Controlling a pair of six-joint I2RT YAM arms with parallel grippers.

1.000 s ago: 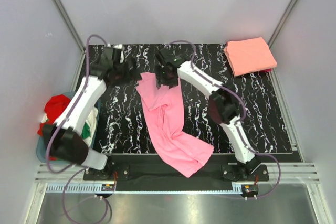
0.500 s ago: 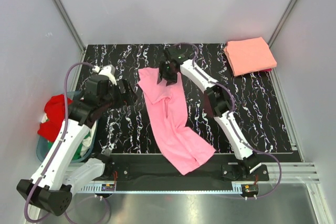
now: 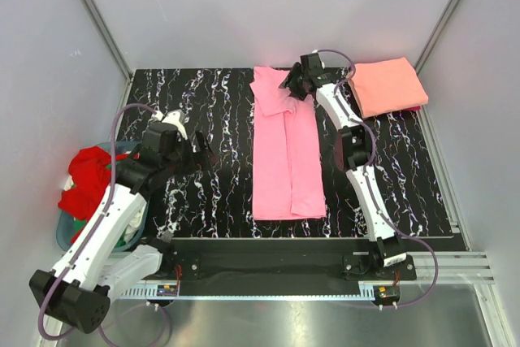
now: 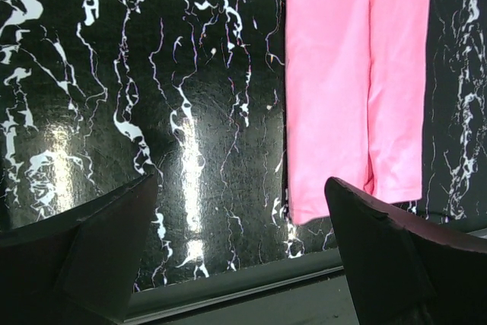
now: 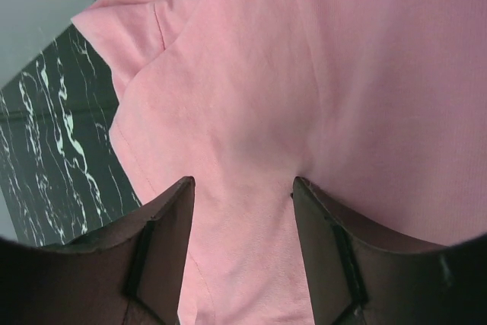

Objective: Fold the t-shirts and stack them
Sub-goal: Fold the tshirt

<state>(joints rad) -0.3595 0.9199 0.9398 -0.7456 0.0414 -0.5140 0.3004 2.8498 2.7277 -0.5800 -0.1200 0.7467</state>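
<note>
My right gripper (image 5: 243,180) is open over the pink t-shirt (image 3: 284,160) at its 12 o'clock end. The shirt has gone from diagonal to straight, 12-to-6. Left gripper (image 4: 242,184): jaws wide apart, holding nothing. Basket (image 3: 63,235) at 9 o'clock holds a heaped red t-shirt (image 3: 85,176).

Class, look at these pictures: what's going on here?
Shirt folding, mid-job. The pink shirt lies in a long folded strip down the table. The right pincer sits on its far end; it is open, not gripping. The left pincer hangs open over bare table beside it. A salmon shirt lies folded at the far right; a red one waits in the basket.
</note>
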